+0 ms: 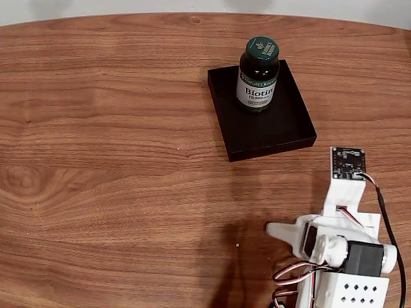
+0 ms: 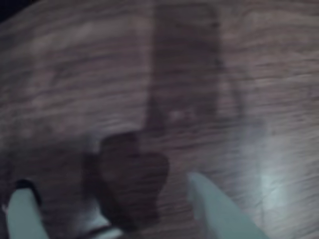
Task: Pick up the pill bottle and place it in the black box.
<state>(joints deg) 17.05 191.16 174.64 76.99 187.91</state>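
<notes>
White 3D-printed plastic arm [image 1: 343, 212], black servo block [image 1: 365, 258], small black circuit board [image 1: 348, 162], black cable [image 1: 390, 224], red-and-white wire loops [image 1: 292, 273], perforated white base [image 1: 353, 292], pale blurred fingers [image 2: 219, 211]

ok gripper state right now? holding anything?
Gripper: open and empty in the wrist view, with bare wood between the fingertips. The pill bottle stands upright in the black box, apart from the arm.

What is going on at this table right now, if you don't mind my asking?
The pill bottle stands upright in the black box on the wooden table. The white robot arm is folded near the table's edge, apart from both. In the wrist view, its pincer is open over bare wood, holding nothing.
</notes>
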